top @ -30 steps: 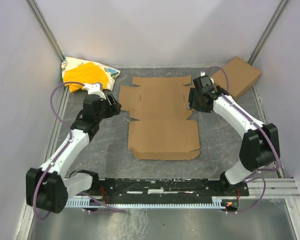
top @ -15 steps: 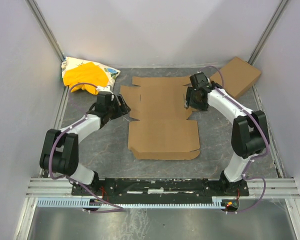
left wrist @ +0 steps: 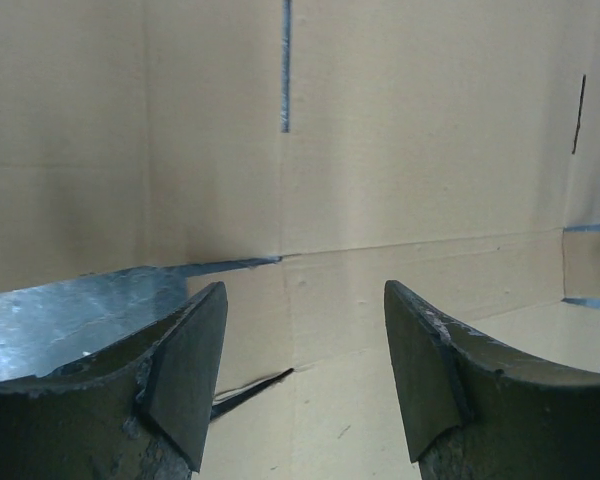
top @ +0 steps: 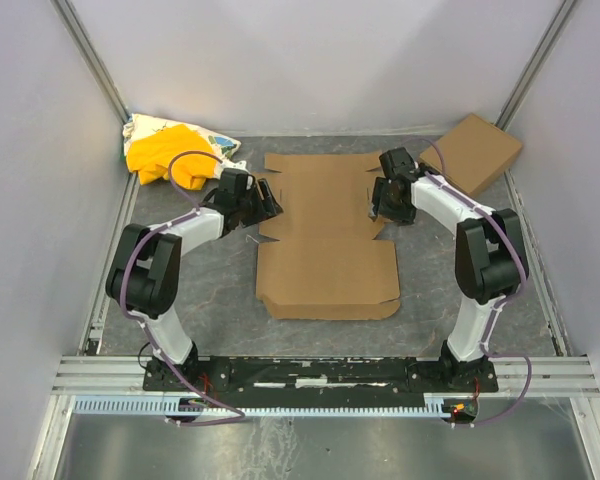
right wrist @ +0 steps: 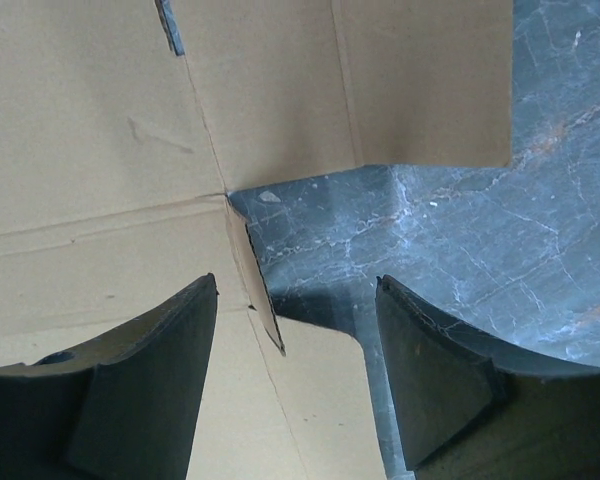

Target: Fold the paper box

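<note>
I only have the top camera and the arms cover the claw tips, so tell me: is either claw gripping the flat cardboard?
Observer: No. The left wrist view shows the left claw open, with the paper box lying flat beyond the gap and nothing pinched.
Operator: And the right one?
Observer: The right claw is open too. It straddles a notch in the box edge where bare table shows.
Operator: Anything lifted there?
Observer: A narrow tab at that notch shows a dark edge, as if slightly raised. The cardboard around it looks flat.
</note>
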{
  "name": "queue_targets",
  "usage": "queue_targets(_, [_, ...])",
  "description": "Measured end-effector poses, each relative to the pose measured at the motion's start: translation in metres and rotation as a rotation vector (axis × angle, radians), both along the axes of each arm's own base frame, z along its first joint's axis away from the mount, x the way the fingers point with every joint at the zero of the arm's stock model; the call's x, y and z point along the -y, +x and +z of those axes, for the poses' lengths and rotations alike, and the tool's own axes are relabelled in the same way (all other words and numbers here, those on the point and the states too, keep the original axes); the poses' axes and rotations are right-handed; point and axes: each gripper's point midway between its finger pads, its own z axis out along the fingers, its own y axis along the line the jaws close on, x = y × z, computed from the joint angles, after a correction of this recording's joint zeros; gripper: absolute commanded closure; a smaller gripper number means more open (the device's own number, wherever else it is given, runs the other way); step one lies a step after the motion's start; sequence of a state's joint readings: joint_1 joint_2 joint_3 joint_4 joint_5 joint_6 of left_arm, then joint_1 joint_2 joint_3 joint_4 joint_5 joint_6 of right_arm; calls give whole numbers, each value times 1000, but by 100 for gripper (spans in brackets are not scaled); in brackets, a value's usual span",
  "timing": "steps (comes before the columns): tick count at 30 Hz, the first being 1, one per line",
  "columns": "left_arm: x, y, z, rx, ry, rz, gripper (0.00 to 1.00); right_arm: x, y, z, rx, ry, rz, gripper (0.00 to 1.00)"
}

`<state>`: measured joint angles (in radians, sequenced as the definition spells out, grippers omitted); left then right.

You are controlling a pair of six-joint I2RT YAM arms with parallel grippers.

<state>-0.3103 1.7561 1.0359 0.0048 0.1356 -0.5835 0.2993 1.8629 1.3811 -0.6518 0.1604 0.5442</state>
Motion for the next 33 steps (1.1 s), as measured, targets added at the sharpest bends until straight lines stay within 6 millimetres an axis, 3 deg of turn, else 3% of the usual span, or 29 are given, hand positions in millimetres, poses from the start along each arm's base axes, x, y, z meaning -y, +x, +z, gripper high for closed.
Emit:
queue_targets(5, [10,-4,-2,-18,16,-18,29,-1,6,-3,-4,2,-1,28])
queue_targets(12, [-12,-14,-2,-54,99,52,27,-1,9,-2,4,7,-4,29])
queue_targets(20, [-18,-24,-5,-92,126,47,29,-7,13,-3,1,31,7,32])
queue_targets(28, [-7,-22,-17,-123,115,14,32,-12,16,-7,-10,49,20,35])
queue_targets(33, [12,-17,-9,-104,102,-25,32,-14,15,-11,-24,55,31,36])
